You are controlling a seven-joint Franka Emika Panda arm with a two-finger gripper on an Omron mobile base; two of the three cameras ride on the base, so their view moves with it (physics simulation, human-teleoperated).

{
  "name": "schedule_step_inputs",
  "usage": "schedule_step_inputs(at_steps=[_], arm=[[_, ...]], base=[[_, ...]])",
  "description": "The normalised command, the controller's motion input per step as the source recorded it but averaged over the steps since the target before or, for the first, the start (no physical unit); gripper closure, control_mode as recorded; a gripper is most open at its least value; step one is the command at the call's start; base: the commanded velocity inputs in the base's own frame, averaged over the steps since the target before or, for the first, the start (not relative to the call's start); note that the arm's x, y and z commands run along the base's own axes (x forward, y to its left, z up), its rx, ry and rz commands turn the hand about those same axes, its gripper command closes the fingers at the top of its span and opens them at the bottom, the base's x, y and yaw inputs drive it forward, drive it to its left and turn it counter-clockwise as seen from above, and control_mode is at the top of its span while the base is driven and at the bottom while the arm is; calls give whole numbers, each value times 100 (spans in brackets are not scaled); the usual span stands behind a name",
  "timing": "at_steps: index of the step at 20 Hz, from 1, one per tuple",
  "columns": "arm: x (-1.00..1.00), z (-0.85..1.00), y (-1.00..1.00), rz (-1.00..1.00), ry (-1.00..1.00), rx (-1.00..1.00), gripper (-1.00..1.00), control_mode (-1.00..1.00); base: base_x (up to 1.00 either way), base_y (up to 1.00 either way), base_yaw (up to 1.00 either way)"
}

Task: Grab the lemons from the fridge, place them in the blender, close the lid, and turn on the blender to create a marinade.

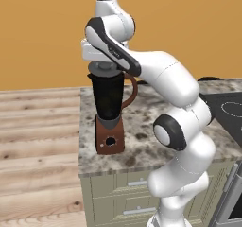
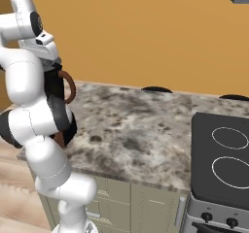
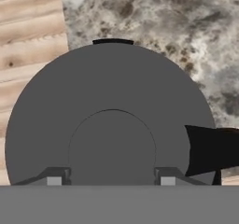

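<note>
gripper (image 3: 111, 180): jaws astride the raised knob of the lid (image 3: 107, 97), apparently gripping it | lid: on top of blender (image 1: 109, 112) | blender: stands on counter (image 1: 146, 141) corner

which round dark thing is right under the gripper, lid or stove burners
The round dark grey lid on the black blender jar; the flat black stove burners lie off to the right.

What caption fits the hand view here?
End effector fingertips flanking the raised centre knob of the lid seated on the blender above the speckled counter.
</note>
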Motion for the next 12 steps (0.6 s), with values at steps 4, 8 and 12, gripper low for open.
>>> schedule_step_inputs(at_steps=[4,8,12], arm=[[-9,0,0,0,3,0,100,-100],[-6,0,0,0,0,0,100,-100],[-15,0,0,0,0,0,100,-100]], base=[[0,0,0],[0,0,0],[0,0,0]])
